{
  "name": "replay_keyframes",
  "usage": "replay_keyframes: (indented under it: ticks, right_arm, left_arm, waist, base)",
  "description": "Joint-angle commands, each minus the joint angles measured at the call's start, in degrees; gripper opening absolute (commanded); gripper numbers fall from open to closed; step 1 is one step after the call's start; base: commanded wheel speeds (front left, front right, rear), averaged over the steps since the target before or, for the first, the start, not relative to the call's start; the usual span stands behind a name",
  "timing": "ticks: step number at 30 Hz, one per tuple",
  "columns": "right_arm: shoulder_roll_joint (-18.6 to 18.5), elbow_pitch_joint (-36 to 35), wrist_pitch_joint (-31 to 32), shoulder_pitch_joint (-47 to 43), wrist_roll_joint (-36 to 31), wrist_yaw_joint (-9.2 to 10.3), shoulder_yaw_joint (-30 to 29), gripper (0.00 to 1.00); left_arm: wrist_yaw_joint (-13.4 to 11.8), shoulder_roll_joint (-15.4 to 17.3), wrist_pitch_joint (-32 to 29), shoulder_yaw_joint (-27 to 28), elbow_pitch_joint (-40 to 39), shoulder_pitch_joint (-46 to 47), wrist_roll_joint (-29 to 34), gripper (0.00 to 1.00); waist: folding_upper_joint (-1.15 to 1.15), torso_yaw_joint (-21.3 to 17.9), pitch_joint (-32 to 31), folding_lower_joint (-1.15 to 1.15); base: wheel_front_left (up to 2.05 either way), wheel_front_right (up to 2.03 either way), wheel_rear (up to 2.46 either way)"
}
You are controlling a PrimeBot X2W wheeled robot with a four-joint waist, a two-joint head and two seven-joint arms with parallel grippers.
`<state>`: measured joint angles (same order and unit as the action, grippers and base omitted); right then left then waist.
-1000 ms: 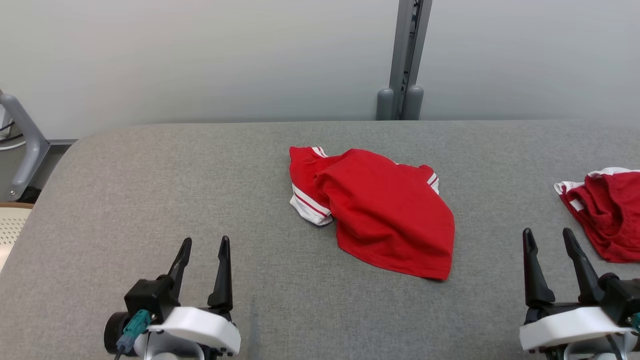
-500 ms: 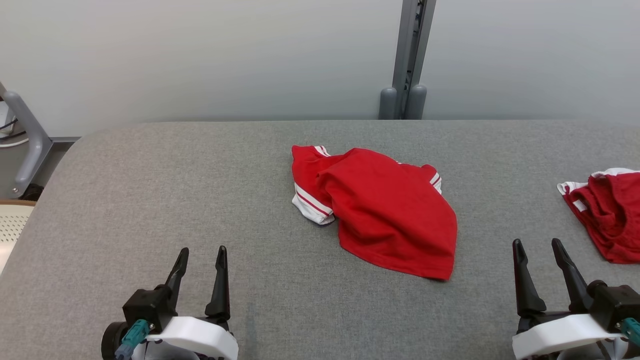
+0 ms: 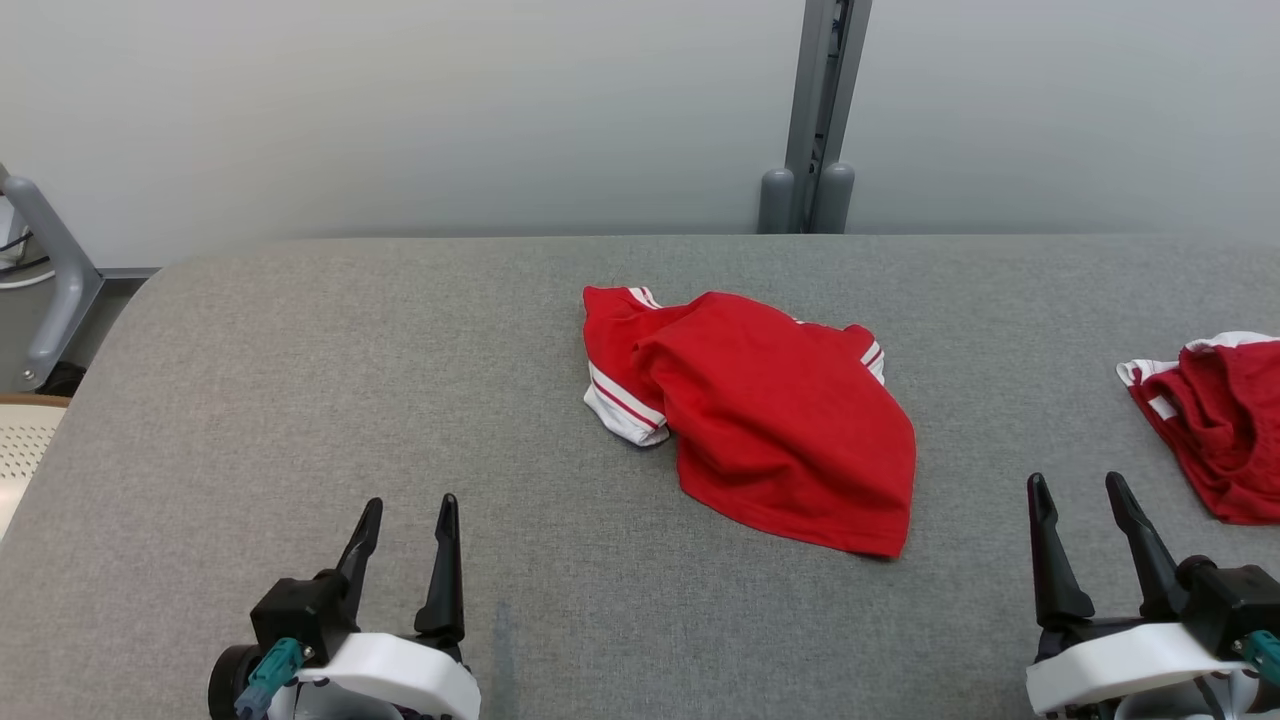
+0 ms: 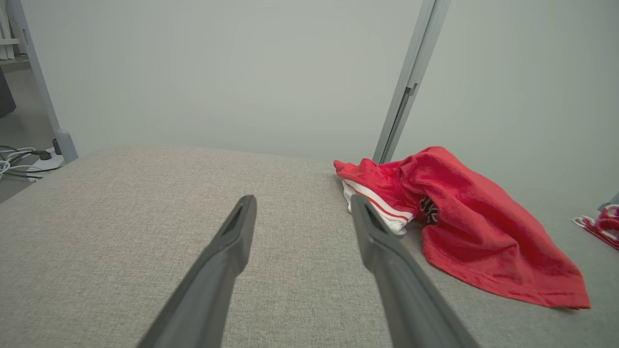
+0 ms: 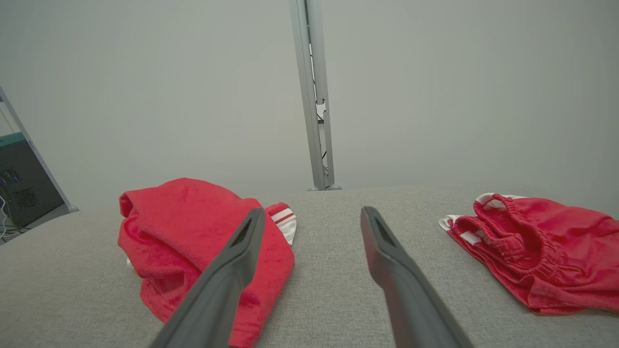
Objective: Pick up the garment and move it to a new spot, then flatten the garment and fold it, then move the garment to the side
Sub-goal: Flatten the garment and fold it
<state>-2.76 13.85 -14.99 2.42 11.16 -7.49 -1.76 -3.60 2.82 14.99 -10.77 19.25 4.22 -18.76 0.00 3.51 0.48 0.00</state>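
Observation:
A crumpled red garment (image 3: 760, 415) with white striped trim lies bunched in the middle of the grey table (image 3: 300, 380); it also shows as the red garment (image 4: 464, 222) right of the left fingers and as the red garment (image 5: 193, 232) behind the right gripper's left finger. My left gripper (image 3: 408, 512) stands open near the front left, well short of the cloth. My right gripper (image 3: 1078, 488) stands open at the front right, apart from the cloth. Both grippers (image 4: 300, 205) (image 5: 312, 215) hold nothing.
A second red garment (image 3: 1215, 420) with white trim and an elastic waistband lies at the table's right edge, seen as the second garment (image 5: 537, 246) close to my right gripper. A grey post (image 3: 815, 110) stands behind the table. A pale chair (image 3: 25, 445) sits off the left edge.
Both grippers have drawn back slightly toward the front edge. The head camera has shifted a little. The garments lie as before.

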Motion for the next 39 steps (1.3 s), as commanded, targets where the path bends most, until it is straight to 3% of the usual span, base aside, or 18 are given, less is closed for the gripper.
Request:
replay_keyframes:
  ticks: [1,11,19,29,39]
  right_arm:
    - [-0.29,-0.02,-0.29,0.59,-0.1,-0.01,-0.28,1.0]
    - [-0.29,-1.01,-0.29,1.41,-0.32,-0.01,-0.88,1.0]
    - [-0.31,-1.25,-0.29,3.07,-0.28,-0.01,0.21,1.0]
    - [-0.27,-2.66,-0.29,6.01,-1.1,-0.01,0.97,1.0]
    - [-0.27,-3.61,-0.29,8.63,-0.07,-0.01,2.22,1.0]
  left_arm:
    - [-0.09,0.19,0.26,0.15,0.0,1.0,-0.31,1.0]
    - [0.15,0.18,0.27,-0.41,0.76,2.24,-0.23,1.0]
    - [1.96,0.29,0.27,-1.6,7.41,8.29,0.86,1.0]
    - [4.7,0.95,-2.95,-1.92,24.21,25.06,-0.19,1.0]
    - [5.15,4.19,-4.62,-2.24,38.75,38.6,0.78,1.0]
  waist:
    - [0.0,0.02,0.1,0.0]
    - [0.0,-0.34,1.38,0.0]
    - [0.0,-2.6,3.65,0.0]
    - [0.0,-9.01,8.7,0.0]
    - [0.0,-15.12,14.67,0.0]
  base:
    - [0.0,0.0,0.0]
    - [0.0,0.0,0.0]
    - [0.0,0.0,0.0]
    - [0.0,0.0,0.0]
    - [0.0,0.0,0.0]
